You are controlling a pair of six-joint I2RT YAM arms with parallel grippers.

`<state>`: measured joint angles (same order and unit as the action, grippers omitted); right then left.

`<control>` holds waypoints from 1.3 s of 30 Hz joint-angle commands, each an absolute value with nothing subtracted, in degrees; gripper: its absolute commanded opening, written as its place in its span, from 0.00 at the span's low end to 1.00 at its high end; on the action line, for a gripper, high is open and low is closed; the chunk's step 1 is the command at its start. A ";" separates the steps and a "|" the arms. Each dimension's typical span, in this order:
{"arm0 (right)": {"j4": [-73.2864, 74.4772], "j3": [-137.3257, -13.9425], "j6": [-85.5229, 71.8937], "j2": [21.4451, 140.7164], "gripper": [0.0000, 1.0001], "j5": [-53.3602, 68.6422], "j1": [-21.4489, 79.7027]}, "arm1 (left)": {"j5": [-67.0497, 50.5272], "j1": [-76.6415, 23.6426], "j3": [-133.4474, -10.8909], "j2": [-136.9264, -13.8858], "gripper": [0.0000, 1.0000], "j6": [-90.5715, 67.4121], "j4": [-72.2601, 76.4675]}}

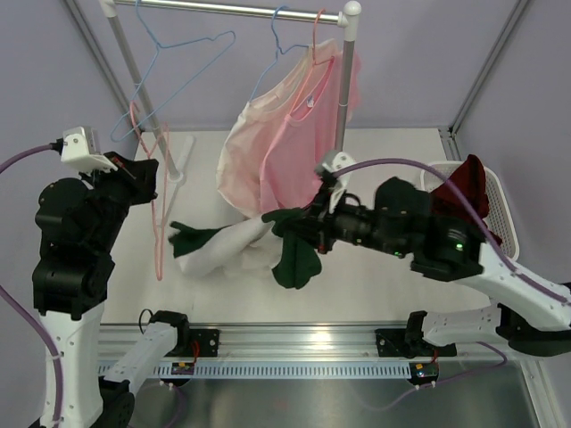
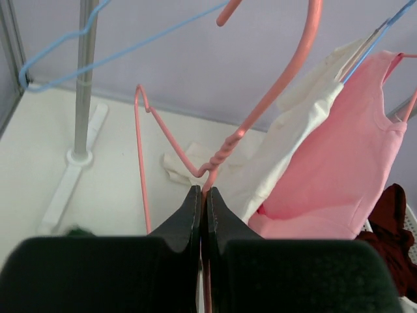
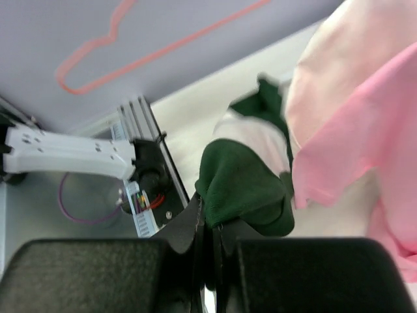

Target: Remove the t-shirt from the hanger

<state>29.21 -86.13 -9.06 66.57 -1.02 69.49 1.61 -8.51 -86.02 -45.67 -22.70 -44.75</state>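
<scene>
Pink hanger (image 2: pixel 225 151) sits clamped in the left tool (image 2: pixel 204 191), green-and-white t-shirt (image 1: pixel 294 256) pinched by the right tool (image 3: pixel 207 212).

- A clothes rail (image 1: pixel 241 8) crosses the top of the overhead frame, above the far part of the counter (image 1: pixel 401 169).
- An empty hanger (image 1: pixel 183 62) hangs on the rail at upper left. Hanging garments (image 1: pixel 285 152) hang from it at upper centre-right.
- The t-shirt (image 1: pixel 223 245) hangs in the air at frame centre, below the hanging garments in the frame.
- The right gripper (image 1: pixel 299 227) reaches in from the right and is clamped on the t-shirt's right end, which is raised off the counter.
- The left gripper (image 2: pixel 203 192), at centre left, is clamped on a hanger (image 2: pixel 225 151) that dangles just left of the t-shirt.
- A basket (image 1: pixel 500 209) sits at the right edge, with a garment (image 1: pixel 466 189) in it.
</scene>
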 commanded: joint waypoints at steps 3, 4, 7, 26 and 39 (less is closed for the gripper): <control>44.80 -102.81 -4.40 66.25 0.00 -17.38 68.47 | -4.65 -8.26 -89.46 -51.14 0.00 -13.45 -29.71; 46.56 -105.27 -3.61 67.49 0.00 -18.71 67.68 | -5.18 -8.26 -90.34 -51.85 0.00 -13.19 -29.27; 50.01 -114.06 -1.24 72.06 0.00 -19.52 62.08 | -7.99 -8.26 -93.42 -54.84 0.00 -12.40 -28.48; 47.32 -151.70 6.32 91.68 0.00 -13.08 20.66 | -7.38 -8.35 -95.54 -63.01 0.00 -4.92 -12.66; 19.97 -153.29 31.37 92.46 0.00 -33.48 11.70 | -8.96 -7.30 -92.99 -69.52 0.00 -6.06 -3.27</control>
<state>30.89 -151.74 22.17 92.68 -28.27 13.89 -7.77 -8.01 -93.12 -68.23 -5.89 -10.13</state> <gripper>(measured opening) 0.085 0.035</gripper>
